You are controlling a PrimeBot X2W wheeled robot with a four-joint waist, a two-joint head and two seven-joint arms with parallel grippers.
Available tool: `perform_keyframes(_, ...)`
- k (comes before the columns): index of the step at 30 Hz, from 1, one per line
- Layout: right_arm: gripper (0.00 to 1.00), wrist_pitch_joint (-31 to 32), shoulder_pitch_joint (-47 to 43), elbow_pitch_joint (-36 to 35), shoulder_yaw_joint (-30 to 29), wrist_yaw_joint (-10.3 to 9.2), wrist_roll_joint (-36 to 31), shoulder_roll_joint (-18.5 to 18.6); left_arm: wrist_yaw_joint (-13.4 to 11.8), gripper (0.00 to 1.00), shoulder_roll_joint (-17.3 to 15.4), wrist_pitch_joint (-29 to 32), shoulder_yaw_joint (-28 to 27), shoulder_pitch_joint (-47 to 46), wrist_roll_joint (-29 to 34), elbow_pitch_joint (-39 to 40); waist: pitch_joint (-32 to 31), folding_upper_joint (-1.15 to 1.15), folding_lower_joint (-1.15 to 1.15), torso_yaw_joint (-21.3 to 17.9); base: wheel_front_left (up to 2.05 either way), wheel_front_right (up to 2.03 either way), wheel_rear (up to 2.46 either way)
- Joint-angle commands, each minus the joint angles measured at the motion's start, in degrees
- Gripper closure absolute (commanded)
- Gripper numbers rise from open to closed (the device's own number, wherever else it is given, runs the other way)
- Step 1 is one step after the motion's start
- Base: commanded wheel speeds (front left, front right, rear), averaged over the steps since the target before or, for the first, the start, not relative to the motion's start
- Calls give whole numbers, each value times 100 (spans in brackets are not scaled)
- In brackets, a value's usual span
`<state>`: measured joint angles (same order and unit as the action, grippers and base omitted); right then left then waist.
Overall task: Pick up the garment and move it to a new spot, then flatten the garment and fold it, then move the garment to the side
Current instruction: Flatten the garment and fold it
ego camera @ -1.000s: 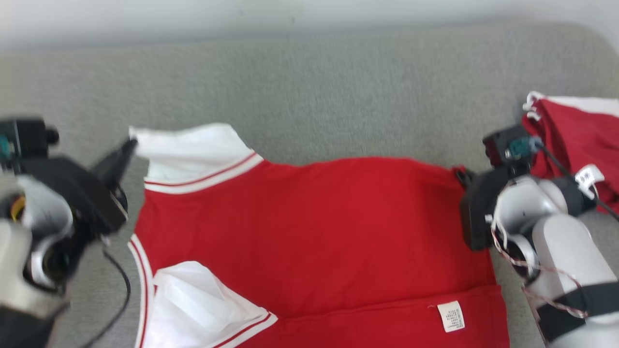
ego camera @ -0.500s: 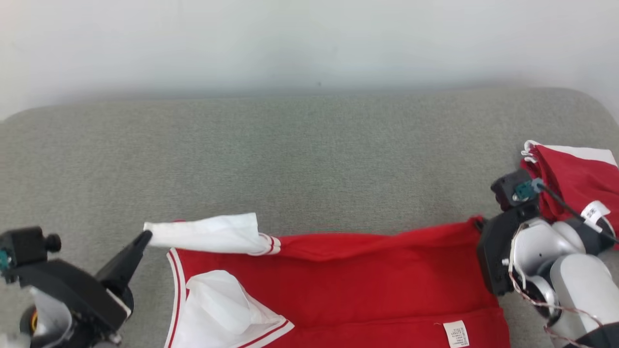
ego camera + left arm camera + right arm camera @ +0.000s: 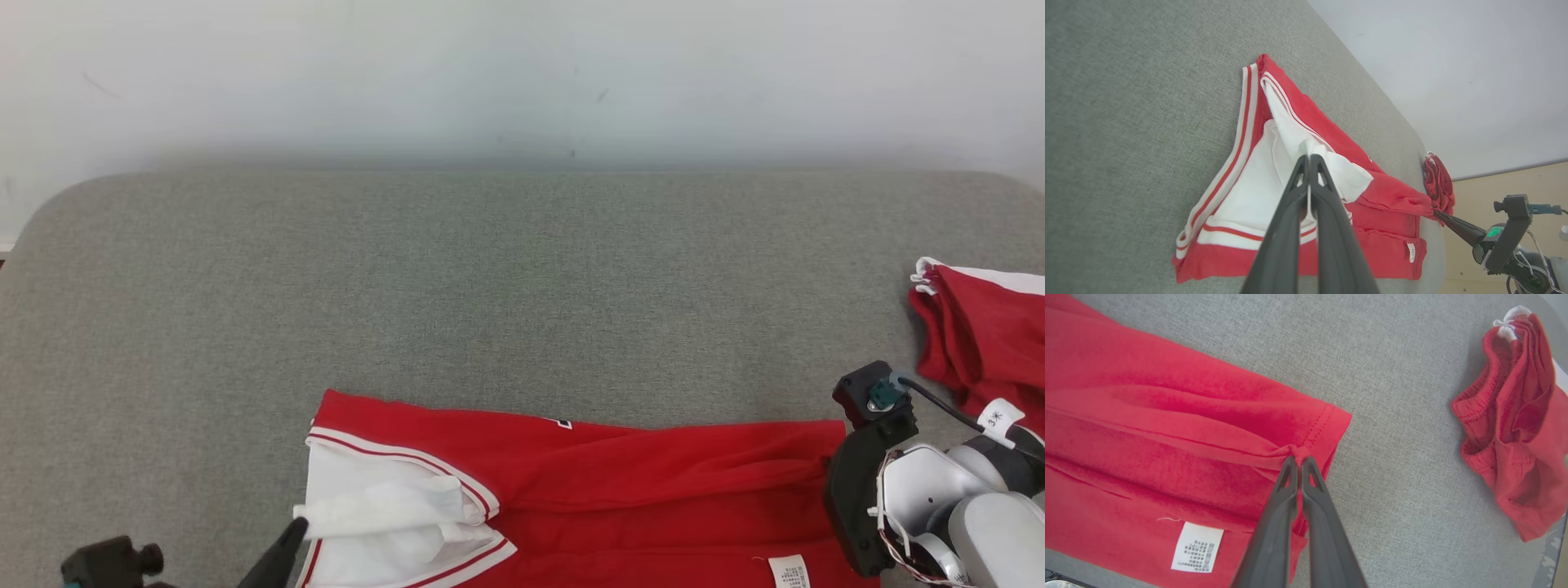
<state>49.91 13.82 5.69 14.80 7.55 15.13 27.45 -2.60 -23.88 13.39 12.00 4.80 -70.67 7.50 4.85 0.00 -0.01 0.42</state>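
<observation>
Grey fabric surface (image 3: 490, 286); wrist views: left gripper (image 3: 1309, 157) clamped on garment (image 3: 1167, 428) sleeve (image 3: 1347, 175), right gripper (image 3: 1299, 459) clamped on hem (image 3: 1318, 424).

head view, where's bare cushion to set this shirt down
The wide grey cushion between the red shirt and the wall is bare, as is the strip left of the shirt. Crowded: the right end, where the right gripper and a bunched red garment sit close.

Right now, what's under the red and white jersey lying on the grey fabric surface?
The red and white jersey lies folded on the grey fabric surface, which shows beside it. Its lower layer, bearing a white care label, peeks out. Anything beneath is covered.
</observation>
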Motion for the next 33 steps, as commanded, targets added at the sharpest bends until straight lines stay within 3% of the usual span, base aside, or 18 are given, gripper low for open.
perform_keyframes(1,100,8,-85,-46,-7,-15,28,40,-9,100,24,-36,15,88,18,-38,7,0,1,27,0,0,0)
perform_keyframes(5,100,19,-215,-37,-85,-15,-50,57,-63,100,70,-121,116,244,162,-164,-15,0,1,74,0,0,0)
perform_keyframes(6,91,42,-288,7,-126,-15,-47,31,-102,100,58,-144,144,260,239,-224,-30,0,1,96,0,0,0)
perform_keyframes(7,72,46,-331,27,-185,-15,-33,-21,-125,100,82,-175,183,283,265,-257,-46,0,1,116,0,0,0)
perform_keyframes(8,0,39,-371,23,-267,-15,-41,-66,-135,100,112,-201,200,306,301,-303,-61,0,1,132,0,0,0)
perform_keyframes(9,0,14,-390,7,-322,-15,-64,-114,-152,100,101,-238,228,324,380,-374,-74,0,1,144,0,0,0)
perform_keyframes(10,0,13,-439,5,-383,-15,-70,-163,-168,80,104,-267,262,329,439,-433,-91,0,1,156,0,0,0)
perform_keyframes(11,0,-11,-484,7,-457,-15,-57,-217,-184,24,100,-317,300,310,549,-494,-122,0,1,171,0,0,0)
perform_keyframes(12,0,-46,-533,-17,-555,-15,-59,-286,-185,0,72,-374,351,284,684,-562,-152,0,1,183,0,0,0)
perform_keyframes(17,0,-518,-863,-307,-1315,-15,-107,-852,-76,0,67,-1070,477,117,1410,-770,-351,0,1,273,0,0,0)
perform_keyframes(23,0,-1398,-1436,-836,-2468,-15,-34,-2037,-247,0,108,-2421,439,84,2502,-936,-578,0,1,354,0,0,0)
perform_keyframes(26,0,-1656,-1593,-921,-2724,-15,-20,-2278,-332,0,129,-2680,458,63,2870,-946,-617,0,1,356,0,0,0)
perform_keyframes(30,0,-2175,-1778,-855,-3075,-15,104,-2443,-427,0,408,-2856,122,-17,3482,-780,-679,0,1,360,0,0,0)
perform_keyframes(33,0,-2678,-1883,-548,-3120,-15,431,-2462,-363,0,707,-2856,-254,40,4182,-491,-728,0,1,353,0,0,0)
